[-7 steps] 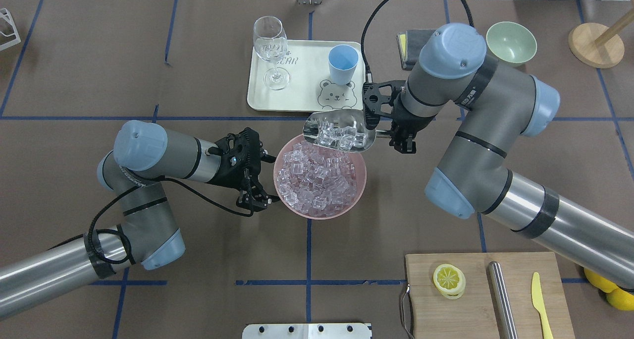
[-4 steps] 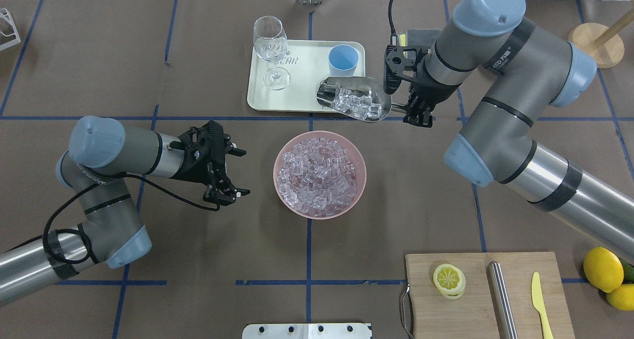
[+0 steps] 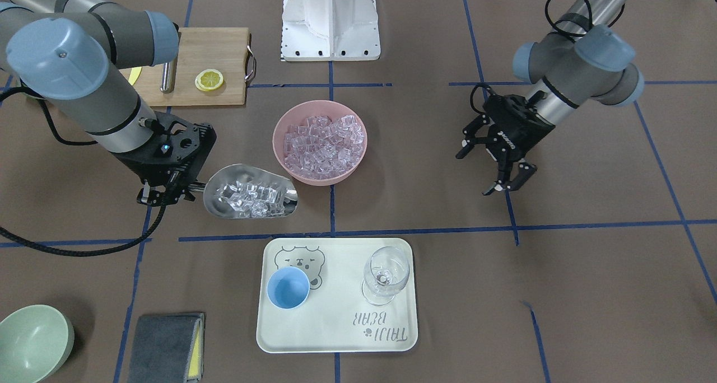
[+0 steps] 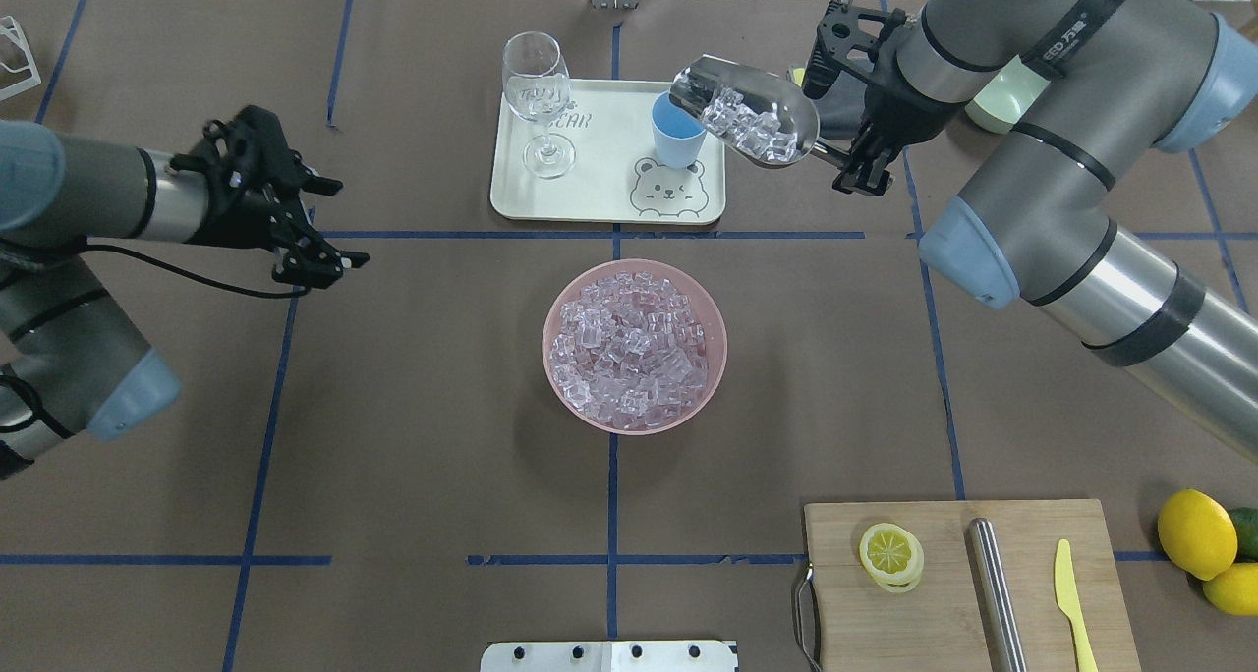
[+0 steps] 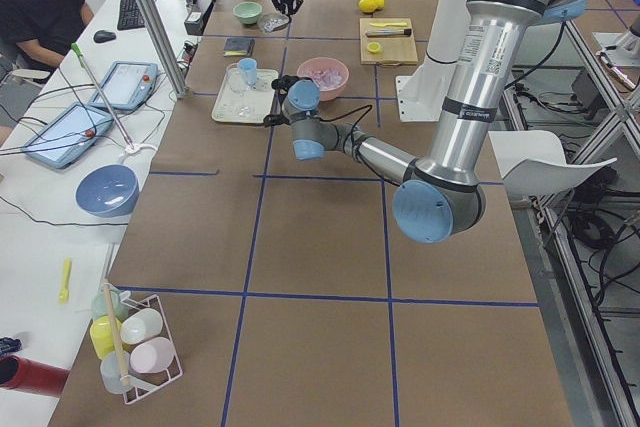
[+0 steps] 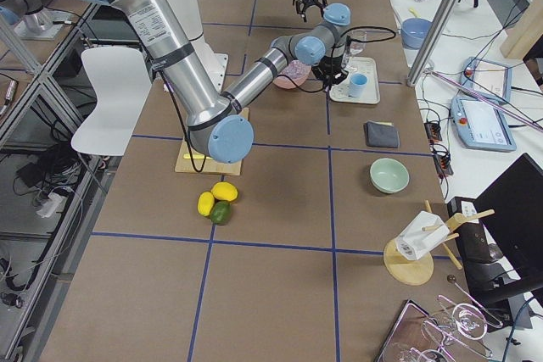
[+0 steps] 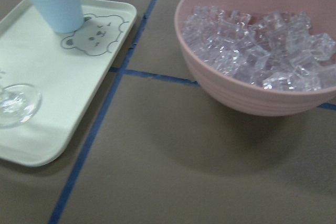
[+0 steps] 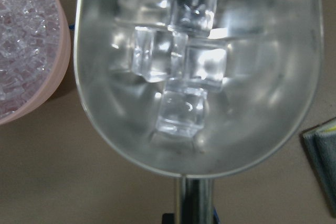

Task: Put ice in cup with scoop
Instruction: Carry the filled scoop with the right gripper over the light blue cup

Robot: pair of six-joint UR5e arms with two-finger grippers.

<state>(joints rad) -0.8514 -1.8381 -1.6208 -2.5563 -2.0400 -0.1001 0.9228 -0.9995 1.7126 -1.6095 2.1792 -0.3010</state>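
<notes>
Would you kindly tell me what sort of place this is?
Most likely a robotics lab set up for recording: a paper-covered table gridded with blue tape, a side desk with tablets, and a seated operator.

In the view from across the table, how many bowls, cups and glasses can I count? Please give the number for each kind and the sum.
Bowls: 2, the pink bowl and the green bowl
Cups: 1, the blue cup
Glasses: 1, the wine glass
Total: 4
</notes>
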